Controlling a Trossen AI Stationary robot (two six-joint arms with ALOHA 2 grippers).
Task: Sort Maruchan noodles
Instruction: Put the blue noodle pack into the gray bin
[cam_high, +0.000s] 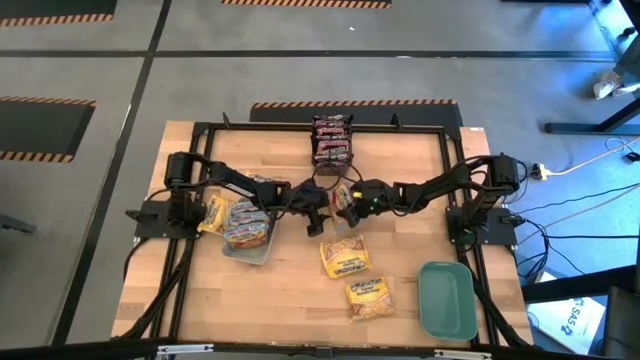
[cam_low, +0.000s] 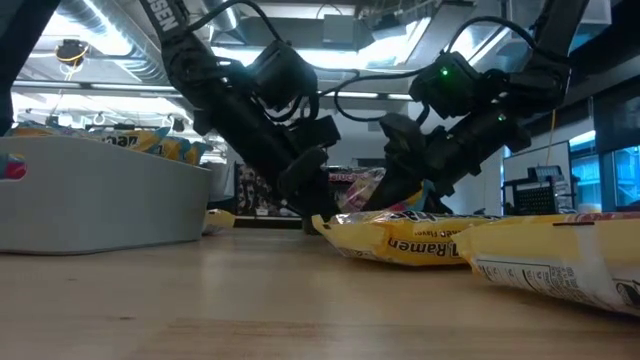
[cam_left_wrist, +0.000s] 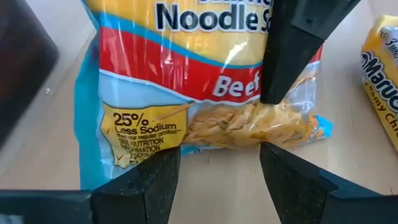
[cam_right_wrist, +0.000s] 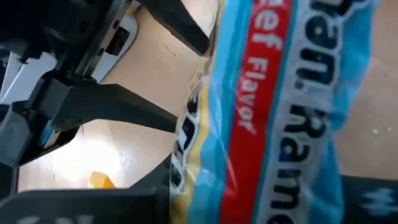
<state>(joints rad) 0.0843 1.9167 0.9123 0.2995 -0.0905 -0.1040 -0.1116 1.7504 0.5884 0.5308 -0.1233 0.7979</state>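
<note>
High view shows both arms reaching to the middle of the wooden counter (cam_high: 290, 290), their tips almost meeting. The right tool (cam_high: 345, 197) holds a blue, red and yellow beef-flavour packet (cam_high: 343, 196) between its fingers, lifted just off the wood. The left tool (cam_high: 315, 206) is right beside it with its fingers half open and nothing between them; in the left wrist view that packet (cam_left_wrist: 205, 93) lies straight ahead of the spread fingers (cam_left_wrist: 146, 186).

Open wood lies along the near edge and in the near left corner. Two yellow packets (cam_high: 343, 256) (cam_high: 369, 297) lie flat in the near middle, close to each other. Dark maroon packets (cam_high: 332, 140) are stacked at the far edge, centre.

The pale grey tray (cam_high: 247, 250) sits left of centre under the left arm, holding a pile of pale and blue packets (cam_high: 244, 222), with a yellow one (cam_high: 214, 211) at its left rim. The teal tray (cam_high: 447, 299) sits in the near right corner, with only its bare inside showing.
</note>
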